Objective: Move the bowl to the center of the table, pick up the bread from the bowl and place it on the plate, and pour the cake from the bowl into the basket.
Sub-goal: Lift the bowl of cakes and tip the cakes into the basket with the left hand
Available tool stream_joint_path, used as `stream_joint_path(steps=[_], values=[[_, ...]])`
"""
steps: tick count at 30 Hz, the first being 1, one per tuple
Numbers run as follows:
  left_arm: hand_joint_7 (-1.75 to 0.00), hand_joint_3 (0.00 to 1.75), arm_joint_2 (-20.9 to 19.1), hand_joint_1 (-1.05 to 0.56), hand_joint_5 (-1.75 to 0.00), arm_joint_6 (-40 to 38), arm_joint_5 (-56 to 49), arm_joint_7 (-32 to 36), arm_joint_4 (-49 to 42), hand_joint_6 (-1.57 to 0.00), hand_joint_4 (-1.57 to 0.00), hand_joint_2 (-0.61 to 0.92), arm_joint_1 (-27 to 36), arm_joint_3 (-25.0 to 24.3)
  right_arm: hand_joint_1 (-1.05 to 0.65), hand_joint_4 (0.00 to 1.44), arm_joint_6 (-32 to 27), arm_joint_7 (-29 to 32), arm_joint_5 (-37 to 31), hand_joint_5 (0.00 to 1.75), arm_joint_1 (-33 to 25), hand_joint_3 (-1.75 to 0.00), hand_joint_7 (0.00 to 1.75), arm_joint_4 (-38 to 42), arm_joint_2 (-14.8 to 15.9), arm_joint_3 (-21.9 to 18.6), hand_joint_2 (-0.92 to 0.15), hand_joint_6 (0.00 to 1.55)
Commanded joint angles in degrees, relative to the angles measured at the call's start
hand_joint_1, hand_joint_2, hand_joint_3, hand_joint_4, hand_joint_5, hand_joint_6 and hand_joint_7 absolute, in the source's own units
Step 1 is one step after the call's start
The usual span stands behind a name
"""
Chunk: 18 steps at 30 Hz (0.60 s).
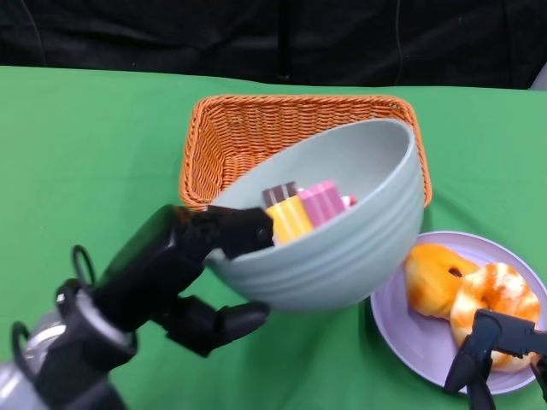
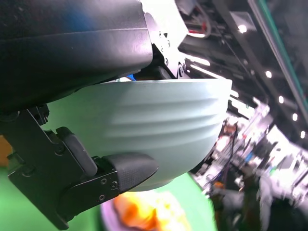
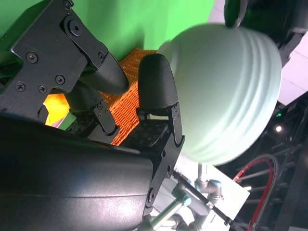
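My left hand point(image 1: 192, 273) grips the pale green bowl point(image 1: 342, 231) by its near rim and holds it tipped toward the orange wicker basket point(image 1: 248, 128). Inside the bowl lie cake pieces, yellow point(image 1: 289, 219), pink point(image 1: 321, 202) and brown. The bowl's ribbed underside point(image 2: 144, 130) fills the left wrist view, with a finger point(image 2: 127, 168) under it. Bread pieces point(image 1: 466, 286) sit on the lilac plate point(image 1: 410, 329) at the right. My right hand point(image 1: 500, 350) hangs above the plate's near edge, holding nothing, its fingers point(image 3: 156, 86) apart.
A green cloth point(image 1: 85, 154) covers the table. The basket stands at the back centre, just behind the raised bowl point(image 3: 231, 91). The plate lies close to the table's right front. Dark backdrop lies beyond the far edge.
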<state>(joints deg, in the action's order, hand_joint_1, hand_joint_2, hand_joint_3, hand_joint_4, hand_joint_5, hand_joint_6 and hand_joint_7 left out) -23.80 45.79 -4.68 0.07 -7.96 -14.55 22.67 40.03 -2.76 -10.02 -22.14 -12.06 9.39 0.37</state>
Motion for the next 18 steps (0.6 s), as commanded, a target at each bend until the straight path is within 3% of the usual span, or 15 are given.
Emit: stream_joint_path(steps=[1,6,10,18], values=[[-1.71,1.73,5.6,-0.12,-1.75,-5.2,4.7,-2.2,-0.5,-0.88,-1.06,0.19,-1.4,-2.6,-0.06,0.93,0.3,-0.5,0.5,1.75,0.0,-1.74,1.47,0.8,0.8,-0.1,-0.16,0.87],[-1.69,1.74,14.6,-0.13,-1.75,-10.7,9.0,-5.0,-5.2,-0.91,-1.1,0.2,-3.9,-5.7,-0.07,0.93,1.4,-0.5,-0.5,1.74,0.1,-1.74,1.45,1.9,0.9,-0.4,-0.15,0.86],[-1.7,1.62,21.4,-0.13,-1.75,-11.4,10.2,-5.1,-12.2,-0.87,-1.04,0.28,-8.1,-9.2,-0.08,0.94,1.2,-0.8,-0.1,1.73,0.2,-1.75,1.45,2.3,0.9,0.0,-0.15,0.86],[-1.73,1.72,30.6,-0.17,-1.75,-17.3,13.5,-4.9,-20.0,-0.87,-1.03,0.24,-14.1,-16.2,-0.09,0.94,1.6,-0.9,-0.3,1.75,0.5,-1.75,1.46,3.2,0.6,0.1,-0.15,0.86]])
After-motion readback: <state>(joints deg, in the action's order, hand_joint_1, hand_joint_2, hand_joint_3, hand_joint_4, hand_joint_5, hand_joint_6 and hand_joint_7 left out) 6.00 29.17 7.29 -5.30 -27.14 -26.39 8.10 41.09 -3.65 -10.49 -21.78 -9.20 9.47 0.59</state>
